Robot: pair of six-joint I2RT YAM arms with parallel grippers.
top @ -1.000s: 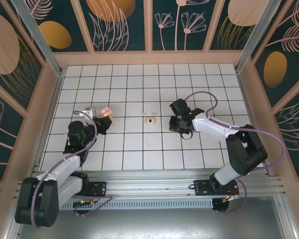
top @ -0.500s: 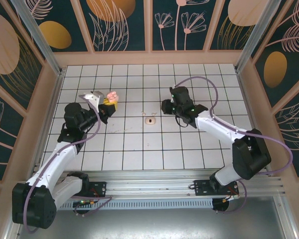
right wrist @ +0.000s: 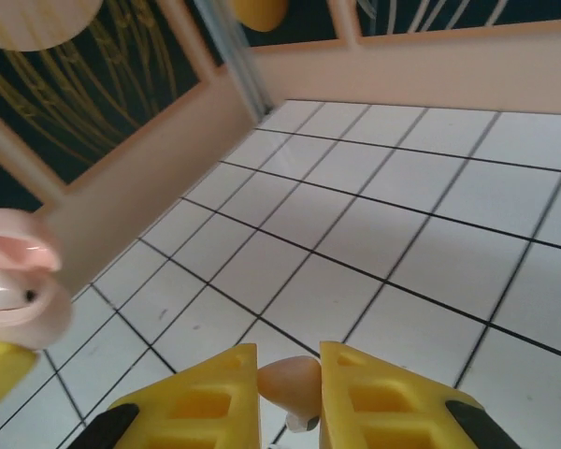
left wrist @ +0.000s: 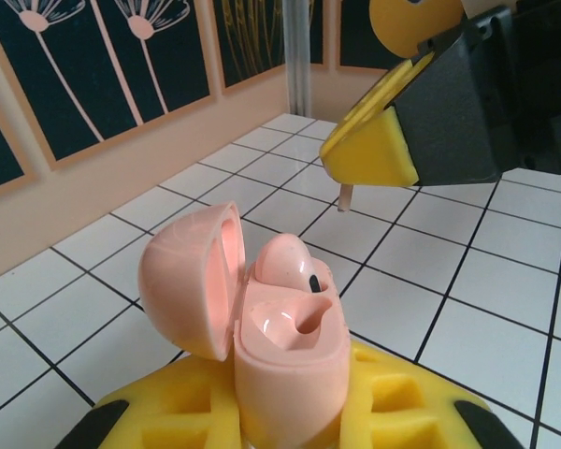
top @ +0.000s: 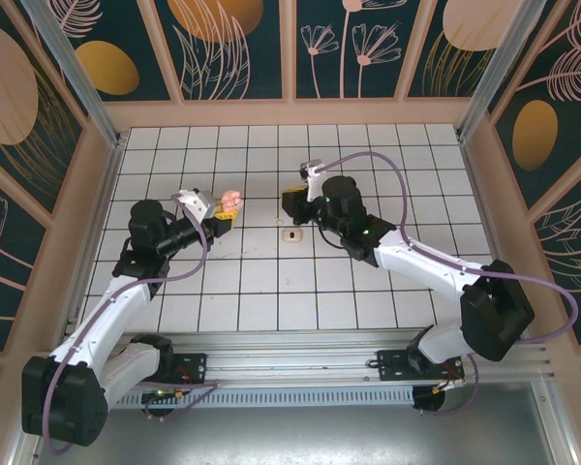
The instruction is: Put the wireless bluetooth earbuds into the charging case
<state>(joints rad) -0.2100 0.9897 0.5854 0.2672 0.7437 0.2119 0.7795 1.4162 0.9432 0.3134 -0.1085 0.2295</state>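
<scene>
Charging case [left wrist: 262, 327]: I have it off the table [top: 271, 291], clamped low on its body between the closed fingers of the left gripper [top: 220, 215]. In the left wrist view the lid is hinged open to the left and the mouth faces up.
Case axis: the two wells sit one behind the other, so I read the mouth's long axis as running straight out from the left wrist.
Seated earbud [left wrist: 290, 267]: it fills the far well, with its rounded head showing above the rim. The near well [left wrist: 294, 323] is bare.
Held earbud [right wrist: 290, 379]: it is pinched by its head between the closed pads of the right gripper [top: 287, 201], with nothing else in that grip.
Stem [left wrist: 344, 196]: it hangs below the right gripper's yellow tip and points roughly straight down, so its long axis is close to upright.
Gap: from the case, the held earbud lies farther out, to the right and higher than the mouth, near but clearly apart. In the right wrist view the case sits at the far left edge.
Nearer arm: the right arm carries the piece, so I judge it has to come left and down over the near well, stem first.
</scene>
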